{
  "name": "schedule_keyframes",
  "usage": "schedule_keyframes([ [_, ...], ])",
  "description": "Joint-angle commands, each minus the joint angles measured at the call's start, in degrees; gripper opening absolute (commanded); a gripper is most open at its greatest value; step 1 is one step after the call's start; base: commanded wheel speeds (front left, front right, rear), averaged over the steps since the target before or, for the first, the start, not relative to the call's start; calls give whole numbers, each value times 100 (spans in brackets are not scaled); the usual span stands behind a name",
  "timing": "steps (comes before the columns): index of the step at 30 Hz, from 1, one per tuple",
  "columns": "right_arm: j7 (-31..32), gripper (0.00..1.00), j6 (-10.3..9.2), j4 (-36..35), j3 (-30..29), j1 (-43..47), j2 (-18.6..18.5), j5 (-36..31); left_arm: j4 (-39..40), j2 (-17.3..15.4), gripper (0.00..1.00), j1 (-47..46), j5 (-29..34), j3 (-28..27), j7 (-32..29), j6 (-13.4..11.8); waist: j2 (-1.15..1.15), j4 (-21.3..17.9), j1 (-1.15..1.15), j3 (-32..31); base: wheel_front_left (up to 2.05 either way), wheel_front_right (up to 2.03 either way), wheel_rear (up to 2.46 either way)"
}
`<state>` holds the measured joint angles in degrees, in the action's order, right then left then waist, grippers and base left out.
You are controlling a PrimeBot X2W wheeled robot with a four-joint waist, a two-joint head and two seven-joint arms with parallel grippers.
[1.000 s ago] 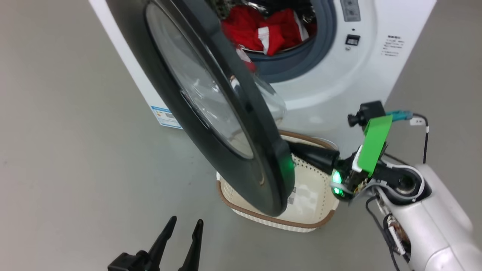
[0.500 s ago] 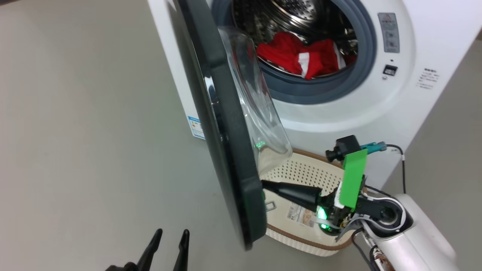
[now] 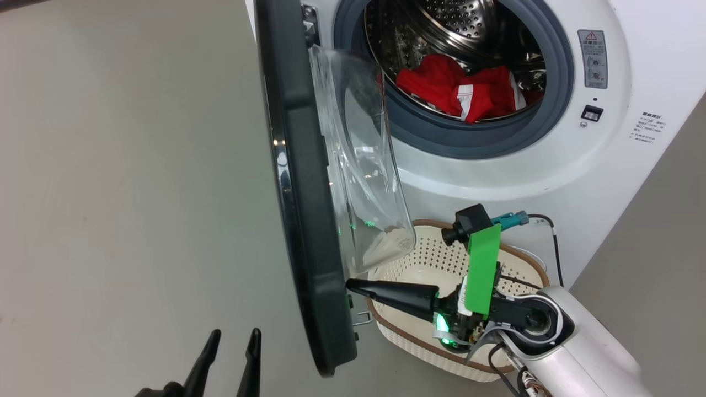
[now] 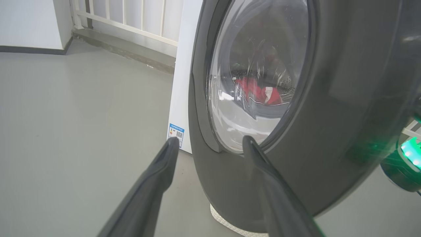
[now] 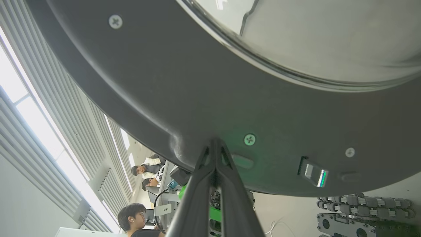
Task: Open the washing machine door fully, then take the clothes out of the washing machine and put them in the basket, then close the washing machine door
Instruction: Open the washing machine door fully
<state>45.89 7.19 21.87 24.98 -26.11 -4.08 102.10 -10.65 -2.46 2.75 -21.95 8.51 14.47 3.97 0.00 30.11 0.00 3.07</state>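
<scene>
Right jaws clenched empty, tips against inner rim of washing machine door [image 3: 298,220], part open. Left jaws spread, empty, by its outer face. Door likely stiff, heavy, glossy: push rim, avoid glass. Clothes [image 3: 458,94] in drum, soft.

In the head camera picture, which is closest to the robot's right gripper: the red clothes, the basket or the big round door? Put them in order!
1. The washing machine door: the shut right gripper has its tip against the door's inner rim, on the left.
2. The basket: just below the gripper.
3. The clothes: farthest, up inside the washing machine.
</scene>
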Motion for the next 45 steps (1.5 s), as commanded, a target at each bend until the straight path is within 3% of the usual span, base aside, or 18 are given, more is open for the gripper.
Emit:
schedule_keyframes([
  [1, -64, 0, 30, -156, 147, -227, 119, 93, 180, -42, 100, -11, -9, -238, 52, -56, 0, 8, 0, 11, 0, 0, 0],
  [12, -299, 0, 30, -67, 183, -257, 120, -26, 198, -42, 100, 22, 4, -311, 52, -49, 0, -5, 0, 1, 0, 0, 0],
  [13, -317, 4, 30, -60, 170, -239, 120, -54, 193, -42, 100, 23, 10, -314, 52, -48, 0, -8, 0, -5, 0, 0, 0],
  [15, -345, 19, 30, -56, 137, -189, 120, -113, 181, -42, 100, 27, 22, -319, 52, -41, 0, -18, 0, -25, 0, 0, 0],
  [17, -380, 29, 30, -36, 89, -128, 120, -170, 166, -42, 100, 30, 33, -320, 52, -31, 0, -28, 0, -49, 0, 0, 0],
  [20, -434, 58, 30, -10, 8, -39, 120, -239, 143, -42, 100, 33, 47, -315, 52, -15, 0, -41, 0, -77, 0, 0, 0],
  [23, -491, 95, 30, 1, -83, 67, 120, -319, 122, -42, 100, 35, 62, -317, 52, 0, 0, -53, 0, -98, 0, 0, 0],
  [24, -512, 100, 30, 6, -111, 108, 120, -353, 115, -42, 100, 35, 66, -319, 52, 3, 0, -57, 0, -105, 0, 0, 0],
  [45, -1502, 100, 30, 60, -789, 1411, 56, -1064, 4, -42, 100, 147, 210, -360, 52, 100, 0, -157, 0, -330, 0, 0, 0],
])
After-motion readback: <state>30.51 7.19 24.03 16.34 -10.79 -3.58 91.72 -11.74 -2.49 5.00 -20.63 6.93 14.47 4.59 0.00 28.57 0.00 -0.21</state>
